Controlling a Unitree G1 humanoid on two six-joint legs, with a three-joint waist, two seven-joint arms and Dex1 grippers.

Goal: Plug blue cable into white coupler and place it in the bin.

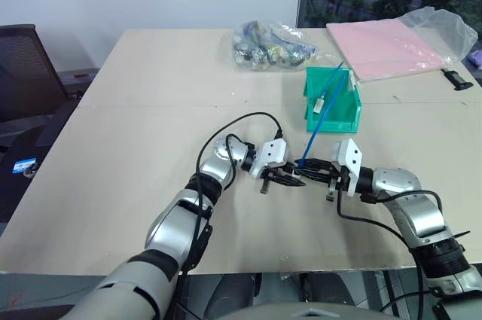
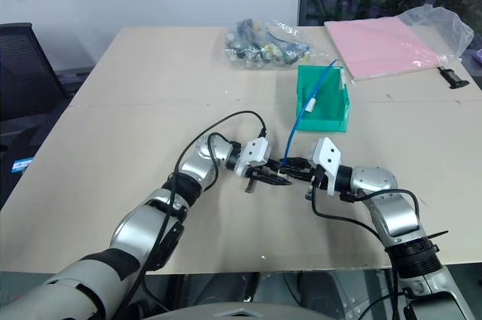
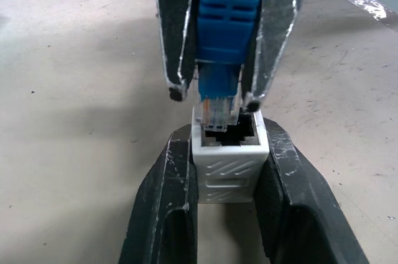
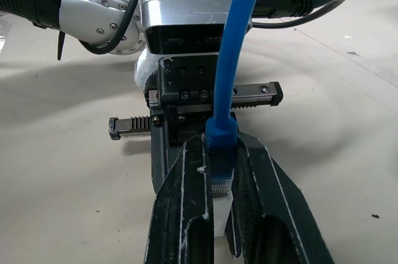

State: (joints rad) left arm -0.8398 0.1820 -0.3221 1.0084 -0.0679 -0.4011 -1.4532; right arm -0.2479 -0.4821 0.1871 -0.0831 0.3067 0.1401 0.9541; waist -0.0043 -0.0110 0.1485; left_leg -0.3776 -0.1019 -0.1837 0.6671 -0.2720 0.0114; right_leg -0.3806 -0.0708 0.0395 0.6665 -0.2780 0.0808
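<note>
Beige tabletop, left hand [image 3: 227, 214] pinching white coupler [image 3: 229, 161], right hand [image 3: 214, 93] clamping blue cable [image 3: 227, 22] plug (no readable lettering)

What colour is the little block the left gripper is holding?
White, with raised diagonal ribs on its side: the coupler in the left gripper, clearest in the left wrist view.

Matt beige worktop [image 1: 151, 109]; smooth ribbed white plastic coupler [image 3: 229, 164]; rubbery blue cable [image 4: 239, 59]; glossy teal plastic bin [image 1: 333, 113].

Both arms silver-grey with black joints; white gripper housings, scuffed black fingers [image 3: 283, 208], looping black cables.
</note>
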